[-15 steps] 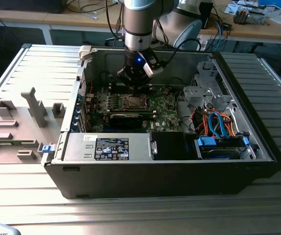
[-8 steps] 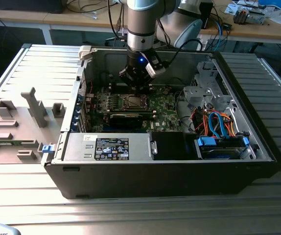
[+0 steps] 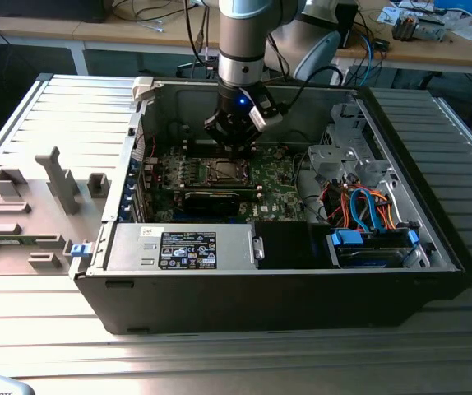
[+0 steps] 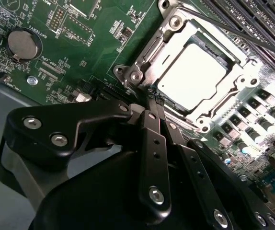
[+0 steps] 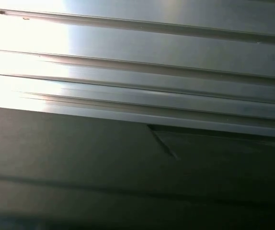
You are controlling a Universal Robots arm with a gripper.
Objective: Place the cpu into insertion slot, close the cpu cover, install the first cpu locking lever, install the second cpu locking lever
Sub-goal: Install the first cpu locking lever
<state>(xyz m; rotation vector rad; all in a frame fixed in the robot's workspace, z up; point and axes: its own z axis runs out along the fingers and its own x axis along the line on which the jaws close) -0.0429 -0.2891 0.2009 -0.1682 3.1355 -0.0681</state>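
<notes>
An open computer case (image 3: 302, 280) lies on a ribbed table (image 3: 47, 329), with a block of fixtures (image 3: 30, 214) beside it at the exterior view's left and drive bays with cables (image 3: 372, 234) inside it at the exterior view's right. The motherboard (image 3: 273, 185) lies flat in the case behind the power supply (image 3: 187, 247), and the insertion slot (image 3: 224, 171) sits on it directly below the gripper (image 3: 238, 146). In the second wrist view the cpu (image 4: 192, 76) lies in the slot within the cpu cover (image 4: 149, 60), apparently closed over it, with a coin battery (image 4: 21, 44) well apart on the board.
</notes>
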